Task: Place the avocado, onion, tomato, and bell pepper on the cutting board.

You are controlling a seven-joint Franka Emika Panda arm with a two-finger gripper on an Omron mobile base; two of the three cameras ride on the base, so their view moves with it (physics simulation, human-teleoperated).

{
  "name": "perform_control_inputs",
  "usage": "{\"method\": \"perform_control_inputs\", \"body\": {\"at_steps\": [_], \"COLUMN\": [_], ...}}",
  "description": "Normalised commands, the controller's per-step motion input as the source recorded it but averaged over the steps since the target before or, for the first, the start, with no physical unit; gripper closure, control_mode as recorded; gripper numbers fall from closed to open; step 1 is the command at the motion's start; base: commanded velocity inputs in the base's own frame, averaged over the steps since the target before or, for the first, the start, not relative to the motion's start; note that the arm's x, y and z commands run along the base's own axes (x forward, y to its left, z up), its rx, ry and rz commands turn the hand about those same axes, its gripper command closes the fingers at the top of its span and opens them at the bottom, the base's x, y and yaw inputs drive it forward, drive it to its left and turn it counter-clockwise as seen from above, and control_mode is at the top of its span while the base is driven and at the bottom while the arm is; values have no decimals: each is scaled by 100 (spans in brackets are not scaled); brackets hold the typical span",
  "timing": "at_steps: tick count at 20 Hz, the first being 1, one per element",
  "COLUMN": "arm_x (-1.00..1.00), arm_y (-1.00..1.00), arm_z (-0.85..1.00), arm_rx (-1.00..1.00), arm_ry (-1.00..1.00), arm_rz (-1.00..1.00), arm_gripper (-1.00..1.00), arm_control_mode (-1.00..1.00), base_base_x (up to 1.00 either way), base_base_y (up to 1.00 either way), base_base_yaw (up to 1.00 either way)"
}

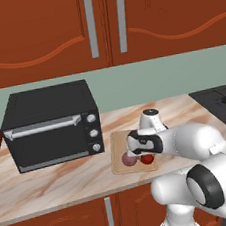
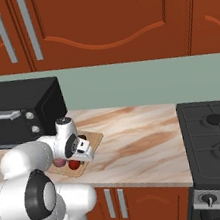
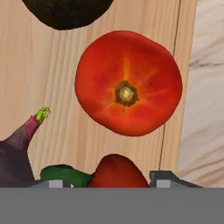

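As arm bends low, gripper (image 3: 107, 181) over cutting board (image 3: 52, 87)

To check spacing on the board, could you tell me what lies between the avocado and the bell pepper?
In the hand view, the tomato lies between the avocado and the bell pepper, on the cutting board.

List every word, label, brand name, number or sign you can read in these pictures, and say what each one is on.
None: no readable text shows in any view.
Toaster oven: three knobs, no legible markings.
Stove: front knobs, no legible markings.
Cutting board, tomato, onion, avocado, bell pepper: no stickers or print.
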Motion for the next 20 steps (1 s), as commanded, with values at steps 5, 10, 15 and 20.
{"method": "perform_control_inputs", "body": {"at_steps": [5,10,15,20], "arm_x": [0,0,0,0], "arm_y": [0,0,0,-4], "arm_z": [-8,0,0,0], "arm_rx": [0,0,0,0], "arm_ry": [-3,-11,-7,-2], "arm_rz": [0,0,0,-1], "arm_gripper": [-100,-100,-100,-100], "arm_control_mode": [-100,-100,-100,-100], "base_base_x": [0,0,0,0], "base_base_y": [0,0,0,0], "base_base_yaw": [0,0,0,0]}}
